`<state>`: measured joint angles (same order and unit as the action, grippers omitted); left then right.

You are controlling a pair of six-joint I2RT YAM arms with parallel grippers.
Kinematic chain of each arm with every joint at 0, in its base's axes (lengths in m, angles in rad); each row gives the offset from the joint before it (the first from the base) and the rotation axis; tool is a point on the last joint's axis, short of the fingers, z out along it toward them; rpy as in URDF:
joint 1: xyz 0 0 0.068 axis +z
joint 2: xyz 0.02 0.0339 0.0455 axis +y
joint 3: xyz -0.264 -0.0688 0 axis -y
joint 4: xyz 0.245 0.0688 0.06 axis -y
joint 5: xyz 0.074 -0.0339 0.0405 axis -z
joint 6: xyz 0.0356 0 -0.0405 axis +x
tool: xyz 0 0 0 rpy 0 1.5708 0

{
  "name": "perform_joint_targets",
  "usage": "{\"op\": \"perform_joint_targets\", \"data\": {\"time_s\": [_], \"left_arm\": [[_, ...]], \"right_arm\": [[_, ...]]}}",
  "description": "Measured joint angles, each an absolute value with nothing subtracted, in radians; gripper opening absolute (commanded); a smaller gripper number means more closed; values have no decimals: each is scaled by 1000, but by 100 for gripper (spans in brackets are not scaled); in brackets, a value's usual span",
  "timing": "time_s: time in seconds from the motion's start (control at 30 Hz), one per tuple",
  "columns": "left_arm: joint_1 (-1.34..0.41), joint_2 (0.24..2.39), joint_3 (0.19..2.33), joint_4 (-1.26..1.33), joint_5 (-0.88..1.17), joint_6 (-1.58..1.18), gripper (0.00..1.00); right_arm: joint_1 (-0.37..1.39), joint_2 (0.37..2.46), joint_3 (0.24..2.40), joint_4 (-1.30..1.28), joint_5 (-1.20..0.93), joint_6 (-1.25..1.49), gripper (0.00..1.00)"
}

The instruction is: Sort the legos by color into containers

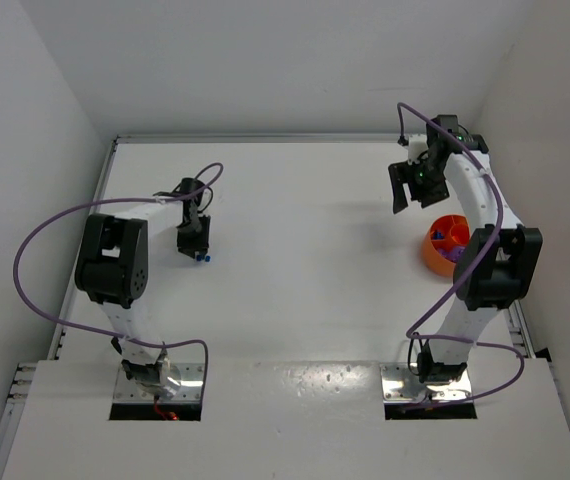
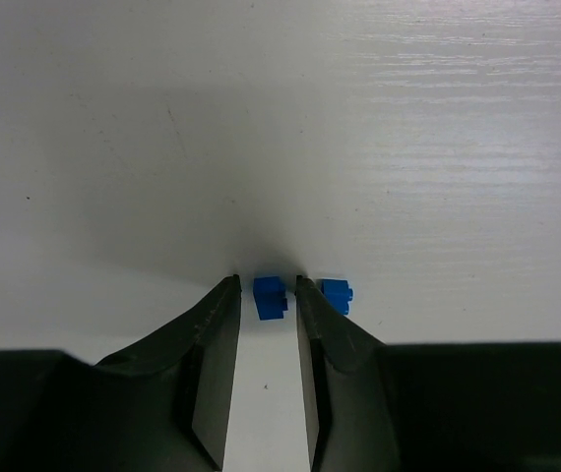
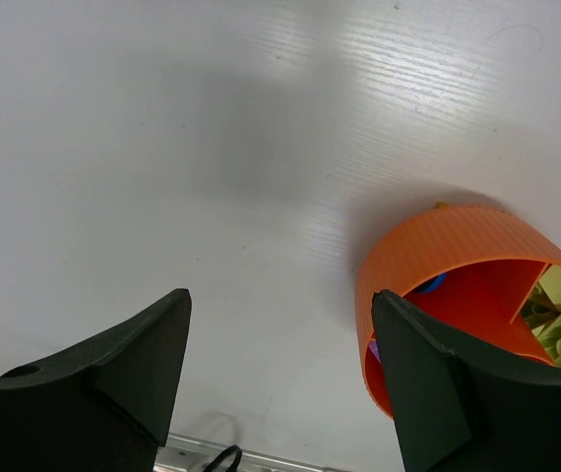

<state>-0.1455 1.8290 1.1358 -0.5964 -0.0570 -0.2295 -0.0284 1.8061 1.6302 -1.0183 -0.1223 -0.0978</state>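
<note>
Straddling a blue lego (image 2: 271,298) on the surface (image 2: 261,118), the left end effector (image 2: 266,283) is slightly apart, unclamped; a second blue lego (image 2: 336,293) lies just outside. The right end effector (image 3: 280,295), spread wide, hangs beside the orange tub (image 3: 438,246).

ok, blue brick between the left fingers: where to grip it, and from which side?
Pinch its two flat side walls, coming down from above. The blue brick lies on the table between the fingertips of the open left gripper, slightly skewed, so closing may twist it square. The second blue brick sits just outside one finger, so keep the approach centred.
</note>
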Motion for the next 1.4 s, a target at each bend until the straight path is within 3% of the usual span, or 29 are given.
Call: {"op": "perform_joint_targets", "data": {"time_s": [1.07, 1.2, 1.33, 1.4], "left_arm": [[-145, 1816, 1116, -596, -45, -222, 25], [-145, 1826, 1127, -604, -39, -220, 18], [-134, 1828, 1134, -603, 6, -199, 0], [-118, 1818, 1123, -578, 78, -189, 0]], "right_arm": [[-28, 1794, 1617, -1018, -123, -98, 74], [-28, 1794, 1612, -1019, -123, -98, 74], [-23, 1792, 1604, -1018, -134, -99, 71], [-19, 1787, 1591, -1017, -151, -105, 70]]}}
